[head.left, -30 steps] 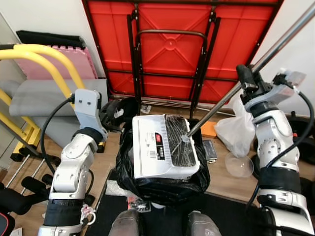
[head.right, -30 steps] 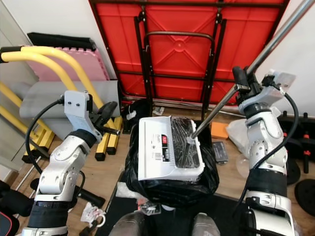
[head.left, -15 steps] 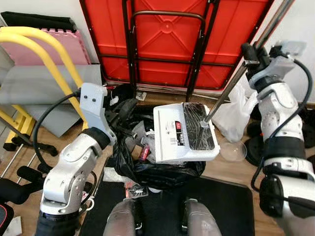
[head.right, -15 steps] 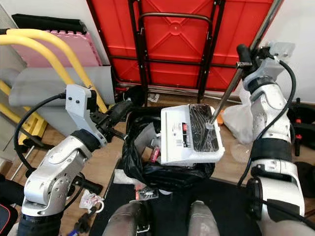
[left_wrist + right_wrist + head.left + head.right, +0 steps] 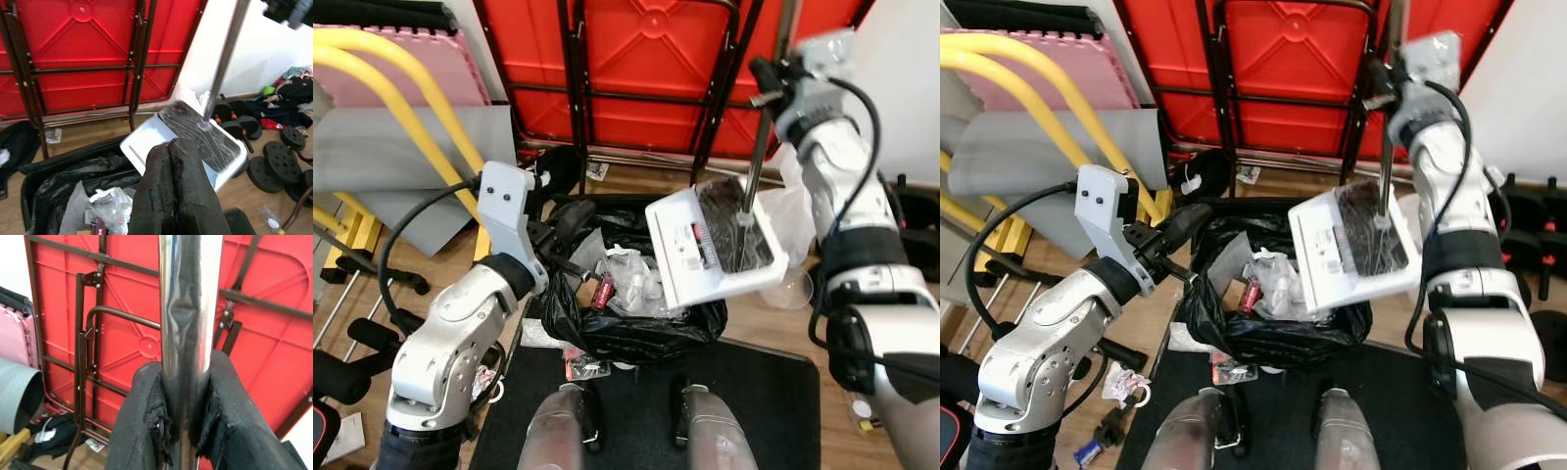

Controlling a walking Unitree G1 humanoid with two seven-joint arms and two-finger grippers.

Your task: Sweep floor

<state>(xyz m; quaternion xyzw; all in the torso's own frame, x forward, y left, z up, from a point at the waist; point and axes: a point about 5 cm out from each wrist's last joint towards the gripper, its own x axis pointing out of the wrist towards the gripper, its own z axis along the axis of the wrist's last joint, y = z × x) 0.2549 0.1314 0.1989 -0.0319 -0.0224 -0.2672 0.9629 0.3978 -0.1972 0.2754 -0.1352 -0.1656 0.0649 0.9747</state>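
While the right gripper (image 5: 188, 431) is clenching the metal pole (image 5: 759, 147) high at about one o'clock in the head views, the white dustpan (image 5: 715, 245) at the pole's lower end is hanging tilted over the right rim of the black trash bag (image 5: 626, 328). Seen from the right wrist, the pole is running straight up between the two black fingers (image 5: 142, 426), which are pressing against it on both sides. So the dustpan is sitting below the right gripper, toward six o'clock from it, with its dark inner face turned up. Crumpled wrappers and paper (image 5: 631, 279) are lying inside the bag, just at nine o'clock from the dustpan. At nine o'clock from the bag, the left gripper (image 5: 570, 217) is reaching toward its rim with fingers pressed together and grasping nothing. Behind everything, a red folded table (image 5: 656, 78) is leaning against the wall at twelve o'clock, and a yellow frame (image 5: 401, 108) is standing at ten o'clock.
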